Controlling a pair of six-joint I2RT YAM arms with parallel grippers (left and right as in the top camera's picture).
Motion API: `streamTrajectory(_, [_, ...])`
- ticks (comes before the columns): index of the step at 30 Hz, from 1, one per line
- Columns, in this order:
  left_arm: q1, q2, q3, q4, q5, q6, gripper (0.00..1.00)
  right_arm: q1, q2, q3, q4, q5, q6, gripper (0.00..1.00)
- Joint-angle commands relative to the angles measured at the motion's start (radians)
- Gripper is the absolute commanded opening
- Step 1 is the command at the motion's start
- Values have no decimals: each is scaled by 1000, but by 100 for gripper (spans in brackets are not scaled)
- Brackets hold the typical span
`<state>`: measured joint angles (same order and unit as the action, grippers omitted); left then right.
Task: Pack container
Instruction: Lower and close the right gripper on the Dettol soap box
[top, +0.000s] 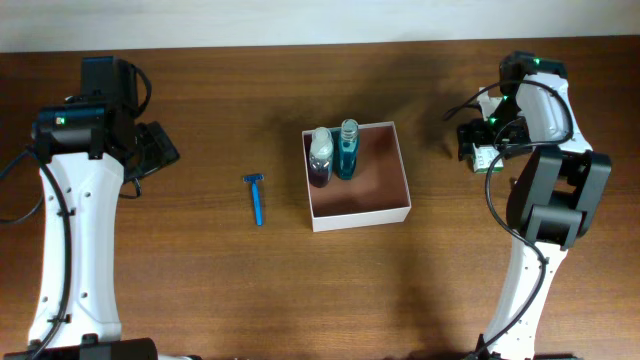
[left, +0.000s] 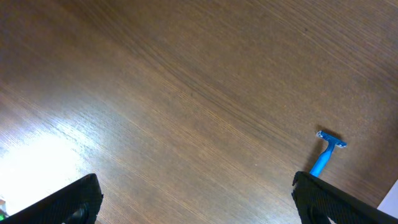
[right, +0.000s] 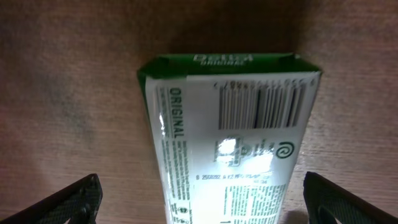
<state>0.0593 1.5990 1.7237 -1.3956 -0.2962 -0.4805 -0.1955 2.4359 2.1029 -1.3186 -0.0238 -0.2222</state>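
Nearest the robot's edge of the wooden table (top: 220, 290), the two white arms rise from their bases, one at each side, and reach away over the wood. Farther out, left of the middle, a blue razor (top: 256, 197) lies flat on the table, head at the far end and handle pointing back toward the robot. In the left wrist view it shows at the right edge, with the end of its handle hidden behind one fingertip. Right of the razor and apart from it sits the container (top: 360, 217), square and shallow, with white outer walls and a pinkish-brown floor, about midway between the two arms. Its floor shows in the near and right parts. In its far left corner two bottles are side by side, a purple-tinted bottle (top: 320, 160) by the left wall and a teal bottle (top: 347, 150) to its right; whether they stand or lean cannot be told from above. About level with the container's far part, the left gripper (left: 198, 198) hangs over the wood well left of the razor, jaws spread wide and holding nothing. At the same depth on the other side, the right gripper (right: 199, 200) is likewise spread wide, poised over a green-and-white packet (right: 230, 149) lying on the table right of the container. The packet runs between the two fingers with a gap on each side, so it is not gripped
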Motion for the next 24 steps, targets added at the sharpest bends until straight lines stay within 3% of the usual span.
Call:
streamTrajectory(1, [2, 6, -3, -1, -7, -13, 99, -2, 11, -6, 12, 10, -9, 99])
streamTrajectory(24, [2, 5, -3, -1, -7, -13, 99, -2, 11, -50, 132, 13, -9, 98])
